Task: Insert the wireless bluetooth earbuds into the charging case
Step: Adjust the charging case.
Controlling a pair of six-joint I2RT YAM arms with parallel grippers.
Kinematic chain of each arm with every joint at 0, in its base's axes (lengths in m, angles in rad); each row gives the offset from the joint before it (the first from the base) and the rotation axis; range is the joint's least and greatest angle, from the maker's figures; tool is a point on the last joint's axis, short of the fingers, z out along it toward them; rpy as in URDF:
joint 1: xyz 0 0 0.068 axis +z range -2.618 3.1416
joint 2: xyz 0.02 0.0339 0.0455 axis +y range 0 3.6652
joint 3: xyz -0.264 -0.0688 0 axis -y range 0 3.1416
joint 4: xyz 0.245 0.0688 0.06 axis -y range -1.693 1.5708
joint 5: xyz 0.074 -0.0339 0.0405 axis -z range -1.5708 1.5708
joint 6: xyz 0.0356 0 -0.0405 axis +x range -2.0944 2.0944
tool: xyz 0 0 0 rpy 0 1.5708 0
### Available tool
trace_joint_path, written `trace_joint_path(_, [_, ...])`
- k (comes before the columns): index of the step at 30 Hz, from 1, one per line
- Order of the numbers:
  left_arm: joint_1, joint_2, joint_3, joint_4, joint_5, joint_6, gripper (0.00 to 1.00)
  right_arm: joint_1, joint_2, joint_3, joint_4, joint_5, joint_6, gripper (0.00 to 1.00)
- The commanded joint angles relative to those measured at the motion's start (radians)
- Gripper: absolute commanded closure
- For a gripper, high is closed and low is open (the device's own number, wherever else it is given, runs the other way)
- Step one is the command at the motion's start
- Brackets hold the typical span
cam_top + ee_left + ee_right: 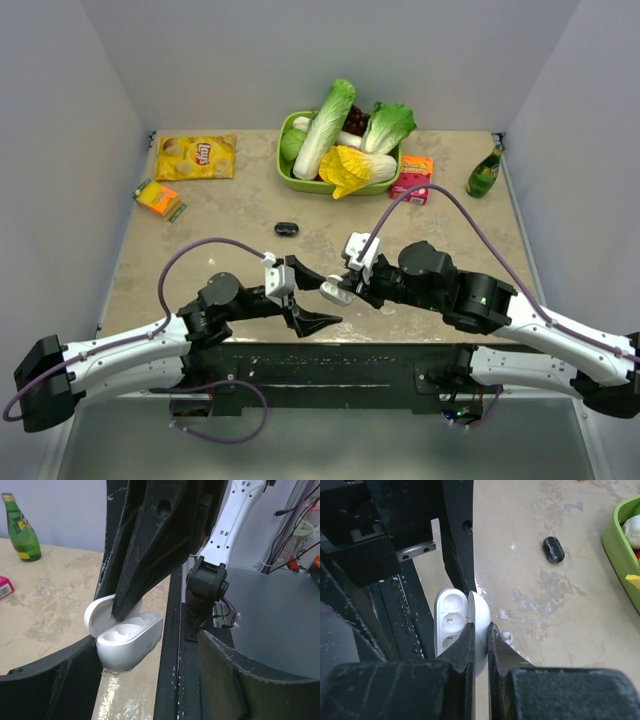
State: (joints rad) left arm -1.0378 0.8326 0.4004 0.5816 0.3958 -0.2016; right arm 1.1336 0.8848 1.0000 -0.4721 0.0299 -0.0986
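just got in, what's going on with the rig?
The right claw is pinching the open lid of the charging case, one finger wedged between lid and body. The left claw sits open on either side of the case. Both wells look empty, so no earbud is seated yet.

Random clutter on the beige desk (pixel 230 215), all of it past the jaws toward the back wall. Closest is a small black oval thing (pixel 287 229), lying just beyond them. Further back there's a green basket (pixel 288 172) stuffed with a napa cabbage (pixel 325 130), lettuce (pixel 388 125) and some yellow leafy stuff (pixel 350 168). Right of it sits a pink-and-orange box (pixel 412 178), then a green bottle (pixel 485 172) standing upright. Way off to the back left: a yellow Lay's chip bag (pixel 196 157) with a little orange-green pack (pixel 159 198) near it.
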Motion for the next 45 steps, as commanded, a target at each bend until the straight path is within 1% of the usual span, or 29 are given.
trace_joint_path(1, [0.028,0.037,0.049,-0.026,0.11,-0.018,0.27,0.008,0.0,0.045,-0.02,-0.021,-0.032,1.0])
trace_joint_path(3, [0.042,0.062,0.04,-0.008,0.136,-0.028,0.32,0.008,-0.001,0.043,-0.02,-0.025,-0.03,1.0])
trace_joint_path(6, [0.054,0.085,0.028,0.027,0.15,-0.047,0.35,0.008,0.0,0.042,-0.023,-0.027,-0.027,1.0])
trace_joint_path(14, [0.091,0.088,0.014,0.072,0.156,-0.073,0.35,0.017,0.008,0.045,-0.034,0.002,-0.033,1.0])
trace_joint_path(20, [0.122,0.097,0.005,0.106,0.175,-0.094,0.39,0.031,0.017,0.045,-0.031,0.03,-0.039,1.0])
trace_joint_path(23, [0.128,0.111,0.0,0.122,0.186,-0.102,0.42,0.034,0.019,0.043,-0.031,0.034,-0.039,1.0])
trace_joint_path(27, [0.131,0.125,-0.002,0.133,0.193,-0.108,0.5,0.035,0.016,0.043,-0.033,0.039,-0.039,1.0])
trace_joint_path(29, [0.133,0.131,-0.002,0.133,0.198,-0.11,0.5,0.037,0.014,0.042,-0.03,0.041,-0.041,1.0])
trace_joint_path(33, [0.133,0.137,-0.002,0.13,0.196,-0.11,0.45,0.037,0.013,0.043,-0.026,0.044,-0.041,1.0])
trace_joint_path(36, [0.133,0.14,-0.002,0.13,0.193,-0.107,0.46,0.037,0.017,0.045,-0.025,0.042,-0.039,1.0])
trace_joint_path(39, [0.133,0.142,0.0,0.132,0.196,-0.105,0.53,0.035,0.017,0.045,-0.025,0.041,-0.039,1.0])
trace_joint_path(41, [0.134,0.145,0.0,0.135,0.204,-0.104,0.64,0.037,0.019,0.043,-0.025,0.041,-0.039,1.0])
trace_joint_path(43, [0.134,0.146,0.0,0.136,0.202,-0.104,0.64,0.038,0.02,0.043,-0.023,0.038,-0.039,1.0])
trace_joint_path(45, [0.134,0.148,0.0,0.142,0.202,-0.107,0.61,0.035,0.022,0.042,-0.025,0.038,-0.039,1.0])
